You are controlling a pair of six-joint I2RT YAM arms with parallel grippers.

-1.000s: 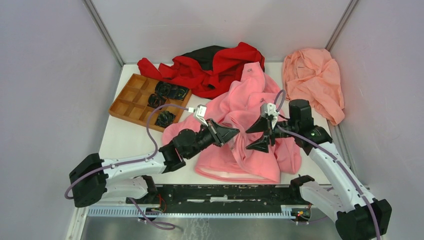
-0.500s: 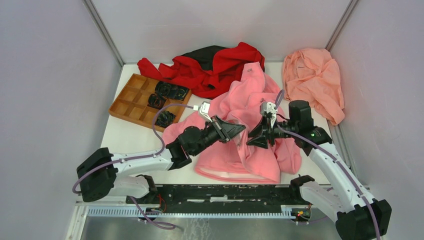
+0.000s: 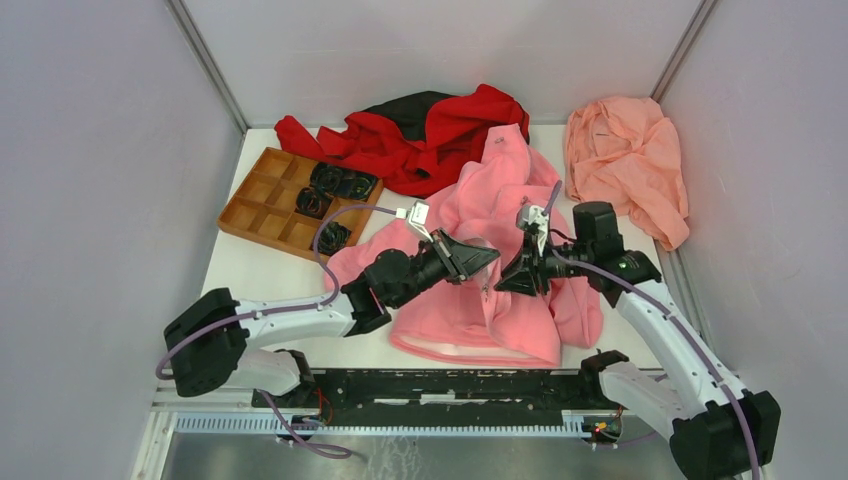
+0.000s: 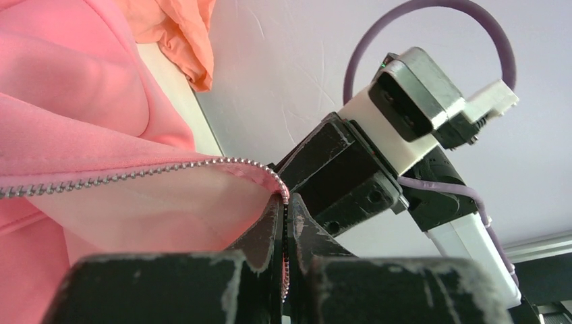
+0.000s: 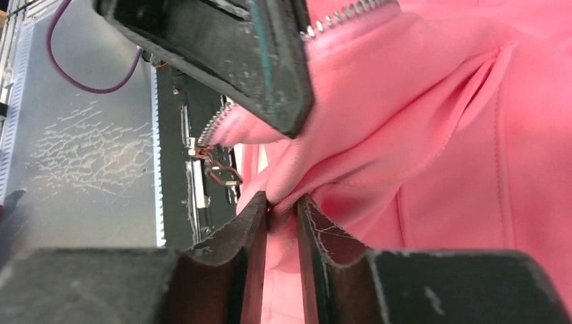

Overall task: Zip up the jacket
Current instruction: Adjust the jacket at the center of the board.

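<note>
The bright pink jacket lies crumpled at the table's middle, its front open. My left gripper is shut on the jacket's zipper edge and holds it lifted. In the left wrist view the metal zipper teeth run from the left into the pinched jaws of the left gripper. My right gripper sits just right of it, tips nearly meeting. In the right wrist view the right gripper is closing on a fold of pink fleece. A small metal zipper pull hangs just left of that fold.
A red-and-black garment lies at the back. A salmon-peach cloth is at the back right. A wooden divided tray holding black items sits back left. Grey walls enclose the table on three sides.
My left arm carried the zipper edge to the right, toward the right gripper. The right gripper's jaws went from wide open to nearly closed on a fold of the jacket.
</note>
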